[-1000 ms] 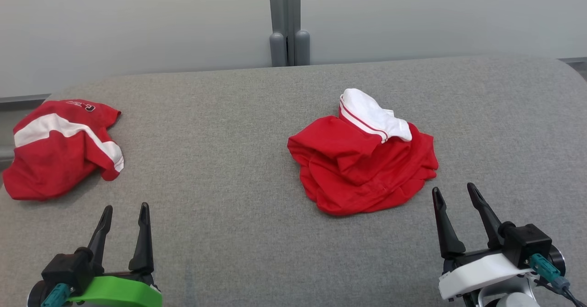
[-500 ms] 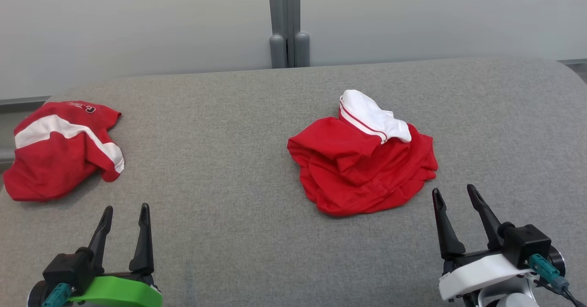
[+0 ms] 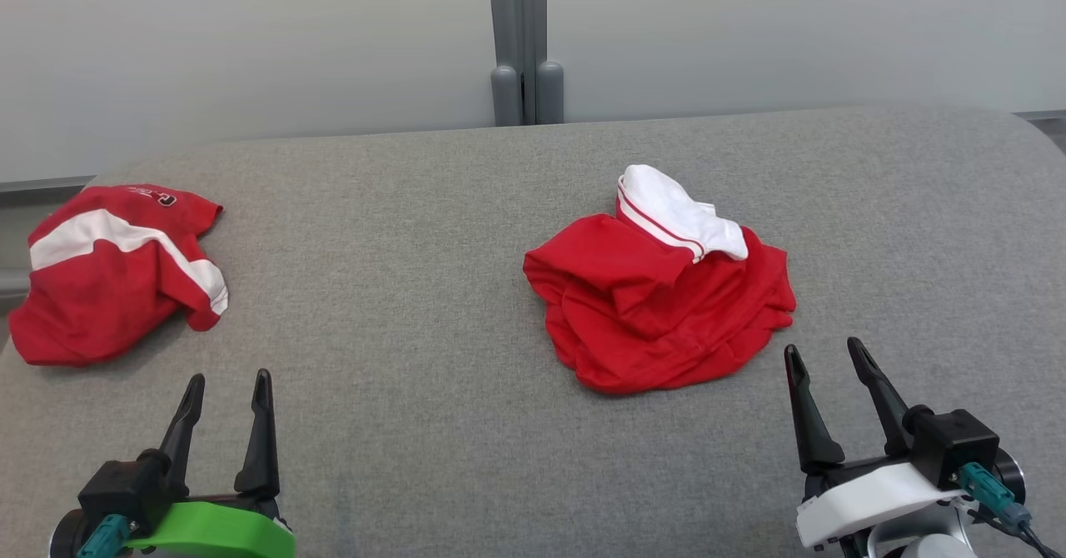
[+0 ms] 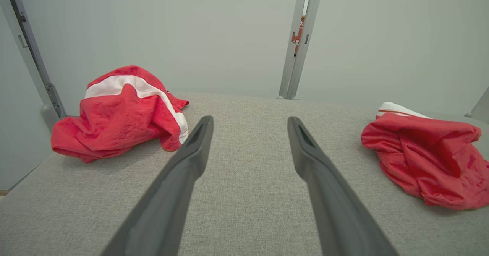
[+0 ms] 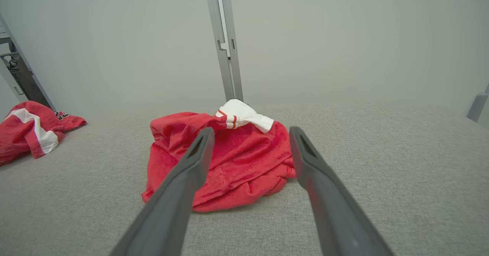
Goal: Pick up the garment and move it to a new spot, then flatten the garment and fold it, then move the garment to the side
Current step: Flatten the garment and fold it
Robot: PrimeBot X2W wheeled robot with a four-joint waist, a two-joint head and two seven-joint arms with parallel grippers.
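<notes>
At the far left of the grey counter, a red-and-white shirt is lying crumpled. The left gripper is hovering near its front edge, with its jaws standing open and holding nothing. Right of centre, the red garment is lying bunched in a heap, its white striped part on top. The right gripper is hovering just beside its front right edge, jaws standing open, clear of the cloth.

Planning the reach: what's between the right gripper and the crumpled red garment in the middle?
Just bare gray surface lies between the right gripper and the red garment, as the head view shows.
</notes>
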